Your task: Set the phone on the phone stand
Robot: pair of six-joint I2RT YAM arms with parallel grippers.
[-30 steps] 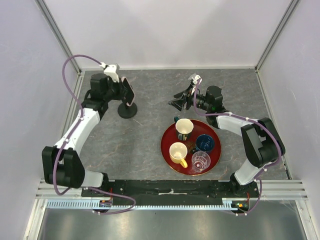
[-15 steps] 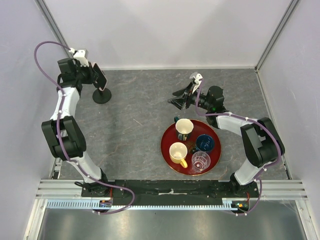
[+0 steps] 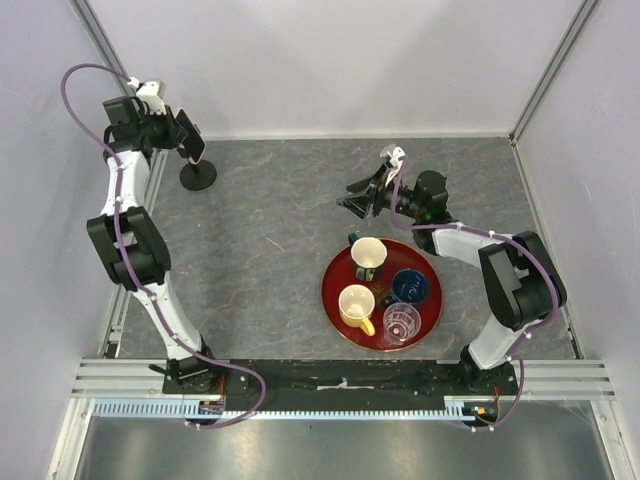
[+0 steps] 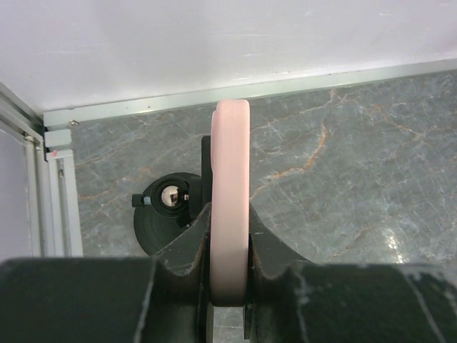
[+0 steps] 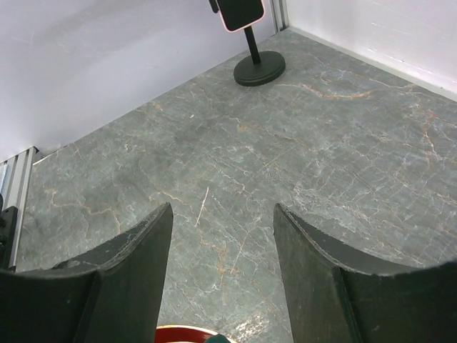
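Note:
The phone (image 3: 192,137), black screen with a pink rim, sits on top of the black phone stand (image 3: 198,177) in the far left corner of the table. My left gripper (image 3: 172,131) is shut on the phone. In the left wrist view the pink phone edge (image 4: 230,164) stands between my fingers (image 4: 191,239), with the stand's round base (image 4: 163,214) below it. The right wrist view shows the phone (image 5: 240,10) on the stand (image 5: 258,68) far ahead. My right gripper (image 3: 357,196) is open and empty above the table, as the right wrist view (image 5: 223,214) shows.
A red tray (image 3: 329,286) near the right gripper holds several cups, among them a yellow mug (image 3: 356,305) and a blue cup (image 3: 408,287). The metal frame rail (image 4: 50,179) and white walls close off the far left corner.
My left arm swung to the far left back corner, taking the phone and the stand with it from mid-left of the table. My right arm barely moved.

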